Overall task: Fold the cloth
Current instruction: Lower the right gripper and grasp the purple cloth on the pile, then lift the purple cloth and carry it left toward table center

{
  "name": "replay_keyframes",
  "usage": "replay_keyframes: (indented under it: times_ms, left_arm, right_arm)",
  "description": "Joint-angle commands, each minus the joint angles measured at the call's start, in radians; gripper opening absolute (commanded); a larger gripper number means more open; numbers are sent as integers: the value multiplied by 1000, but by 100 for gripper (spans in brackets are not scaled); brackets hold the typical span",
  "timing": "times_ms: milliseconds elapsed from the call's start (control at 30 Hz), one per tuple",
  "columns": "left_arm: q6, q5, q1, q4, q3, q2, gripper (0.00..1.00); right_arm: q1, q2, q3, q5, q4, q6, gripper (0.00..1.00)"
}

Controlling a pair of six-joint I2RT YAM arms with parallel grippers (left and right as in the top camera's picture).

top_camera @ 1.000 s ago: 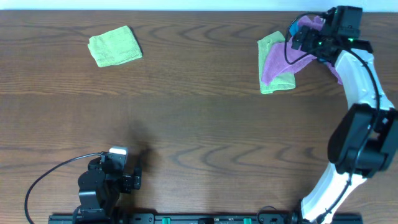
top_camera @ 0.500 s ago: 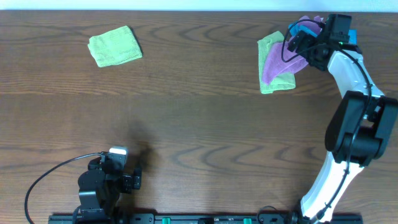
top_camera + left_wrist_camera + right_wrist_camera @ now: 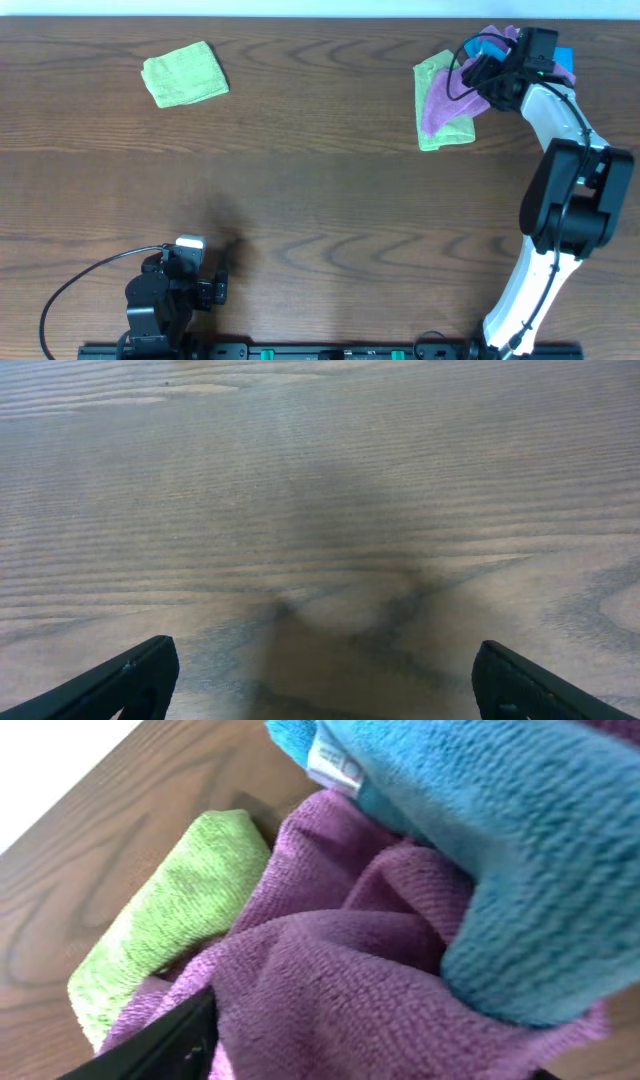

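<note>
At the far right corner of the table [image 3: 320,190], the right pincer [image 3: 487,66] is pushed into a heap of cloths. Its wrist camera is so filled with fabric that only one dark finger [image 3: 168,1042] shows, low on the left. I cannot tell whether the jaws are closed on anything or merely pressed in.

That finger lies against the purple cloth [image 3: 330,970], which is bunched in loose ridges, not spread flat. It is probably the cloth to be folded, and the arm likely reaches this far because the heap sits hard against the back edge.

A blue cloth [image 3: 470,830] with a white label is draped over the purple one on the pincer's side and crowds the grasp. It could be dragged along if the grip takes both layers.

Beneath them lies a green cloth [image 3: 444,133]. It looks flat and already folded, and sticks out from under the purple toward the table's middle.

Toward the far left corner, well apart from the heap, a second green cloth [image 3: 185,73] rests as a neat folded square, perhaps set aside as finished.

By the near left edge, the left pincer [image 3: 325,672] hangs with its jaws wide over bare wood, out of the working arm's way.
</note>
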Motion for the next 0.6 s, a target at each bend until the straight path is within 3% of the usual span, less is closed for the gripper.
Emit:
replay_keyframes:
  times_ms: [0, 67, 200, 300, 567]
  left_arm:
    - [6, -6, -5, -15, -16, -6, 95]
    - [6, -7, -5, -15, -16, -6, 95]
    - [6, -7, -5, -15, -16, -6, 95]
    - [6, -6, -5, -15, -16, -6, 95]
    - [6, -7, -5, -15, -16, -6, 95]
  right_arm:
    - [10, -2, 18, -39, 2, -15, 59]
    - [13, -16, 18, -39, -3, -39, 54]
    - [15, -41, 18, -38, -26, -58, 33]
    - [17, -58, 18, -39, -40, -75, 2]
    - [40, -144, 18, -37, -102, -194, 1]
